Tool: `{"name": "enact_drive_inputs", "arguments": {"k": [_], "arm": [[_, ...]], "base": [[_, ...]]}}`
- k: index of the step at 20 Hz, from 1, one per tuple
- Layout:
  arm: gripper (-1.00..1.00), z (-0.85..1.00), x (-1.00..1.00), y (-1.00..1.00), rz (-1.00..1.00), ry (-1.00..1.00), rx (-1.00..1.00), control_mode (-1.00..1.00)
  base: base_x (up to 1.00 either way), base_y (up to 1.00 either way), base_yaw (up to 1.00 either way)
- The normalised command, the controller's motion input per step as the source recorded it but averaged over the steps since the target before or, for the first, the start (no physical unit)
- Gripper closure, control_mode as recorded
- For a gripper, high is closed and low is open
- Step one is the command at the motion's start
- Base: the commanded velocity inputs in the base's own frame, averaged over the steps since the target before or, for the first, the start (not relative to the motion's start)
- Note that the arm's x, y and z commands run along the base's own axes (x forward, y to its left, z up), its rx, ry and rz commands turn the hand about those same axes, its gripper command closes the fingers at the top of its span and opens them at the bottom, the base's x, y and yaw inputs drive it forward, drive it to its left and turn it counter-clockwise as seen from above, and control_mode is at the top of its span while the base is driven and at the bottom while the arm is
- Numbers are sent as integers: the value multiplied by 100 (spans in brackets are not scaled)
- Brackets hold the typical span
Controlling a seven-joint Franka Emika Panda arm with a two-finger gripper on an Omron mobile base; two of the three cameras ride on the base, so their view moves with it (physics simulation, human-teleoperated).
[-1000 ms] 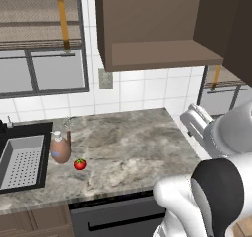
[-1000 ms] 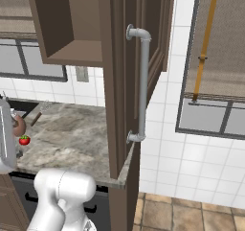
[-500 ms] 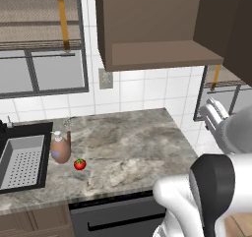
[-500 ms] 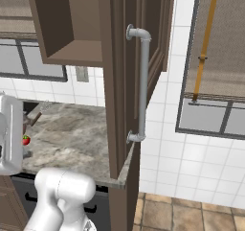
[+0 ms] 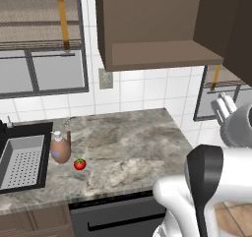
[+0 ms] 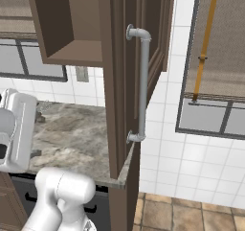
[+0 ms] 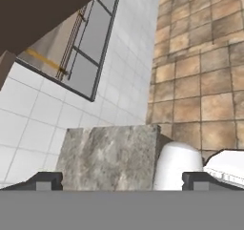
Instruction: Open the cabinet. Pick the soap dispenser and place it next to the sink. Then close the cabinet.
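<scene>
Your marble tabletop (image 5: pixel 128 142) runs under the cabinet (image 5: pixel 162 29), whose door hangs wide, so closing it remains. The soap dispenser (image 5: pixel 60 148) stands beside the sink (image 5: pixel 22 162), apparently placed already. The gripper (image 7: pixel 119 181) holds nothing, fingers (image 7: pixel 45 180) apart.

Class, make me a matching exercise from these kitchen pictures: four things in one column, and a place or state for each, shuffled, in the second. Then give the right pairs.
Things:
1. cabinet
2. soap dispenser
3. tomato
4. sink

Places or states:
A. small and red, on the counter in front of the brown bottle
B. door swung open, shelf bare
C. set into the counter's left end, grey perforated insert inside
D. standing on the counter just right of the basin

Pairs: 1-B, 2-D, 3-A, 4-C
</scene>
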Motion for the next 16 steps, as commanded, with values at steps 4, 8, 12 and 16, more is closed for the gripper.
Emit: {"name": "enact_drive_inputs", "arguments": {"k": [4,8,12,16], "arm": [[-100,0,-1,-22,-8,-22,-1,-100],[-100,-4,0,-24,-11,-21,-2,-100],[-100,0,-18,-14,-15,-19,2,-100],[-100,1,-24,-2,-24,-22,0,-100]], "base": [[0,0,0],[0,0,0],[0,0,0],[0,0,0]]}}
